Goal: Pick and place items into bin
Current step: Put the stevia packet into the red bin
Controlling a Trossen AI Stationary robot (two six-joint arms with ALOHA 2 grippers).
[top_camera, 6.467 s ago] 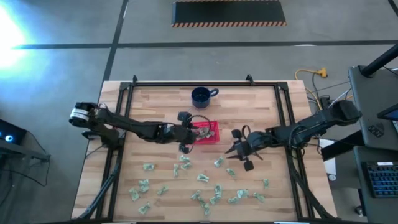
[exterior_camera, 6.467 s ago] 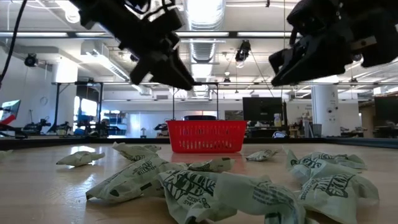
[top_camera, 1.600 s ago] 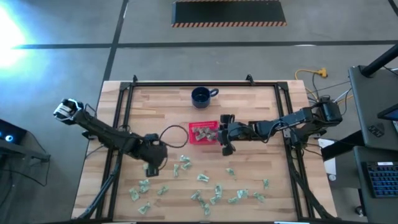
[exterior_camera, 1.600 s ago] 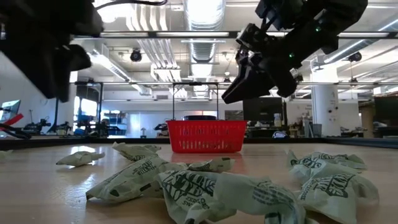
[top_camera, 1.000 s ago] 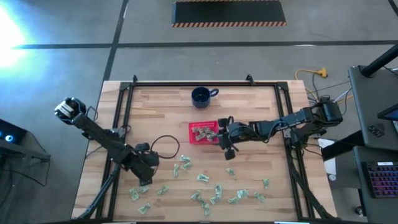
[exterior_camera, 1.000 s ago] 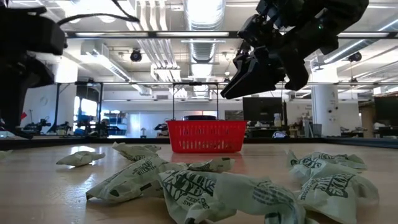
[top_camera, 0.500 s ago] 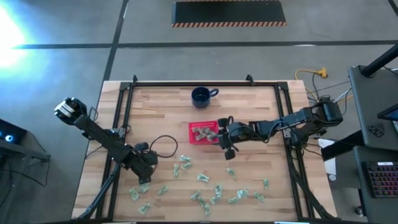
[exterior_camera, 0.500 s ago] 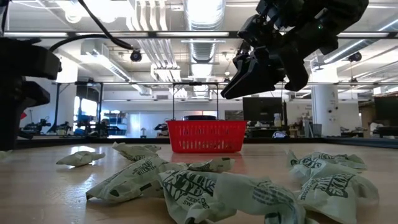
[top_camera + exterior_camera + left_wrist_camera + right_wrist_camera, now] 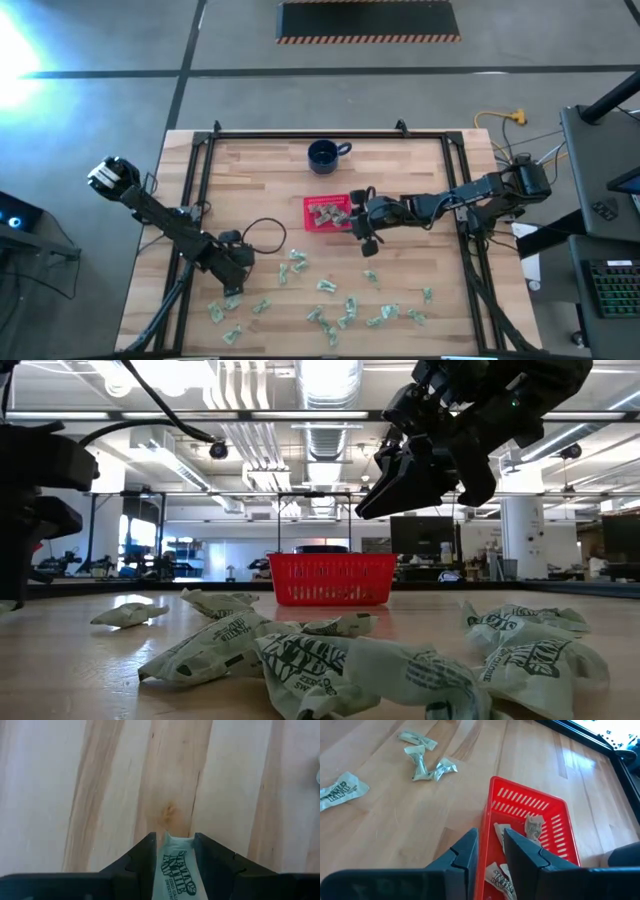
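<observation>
Several pale green crumpled wrapper items lie scattered on the near half of the wooden table. My left gripper is down at the near left, with one item between its fingers. The red bin stands mid-table with a few items inside. My right gripper hangs above the bin's right rim. Its fingers stand a narrow gap apart with nothing between them. My left gripper has the printed wrapper's two long sides between its two fingers. The fingers come steeply from above and lie along the wrapper. The wrapper's end reaches just past the fingertips onto the table boards.
A dark blue mug stands behind the bin near the far edge. A black cable loop sticks out in the air from my left gripper. Bare wood lies between the bin and the scattered items, and at the far left.
My left gripper has come down onto the table at the near left, over one item. My right gripper has moved sideways to above the bin.
</observation>
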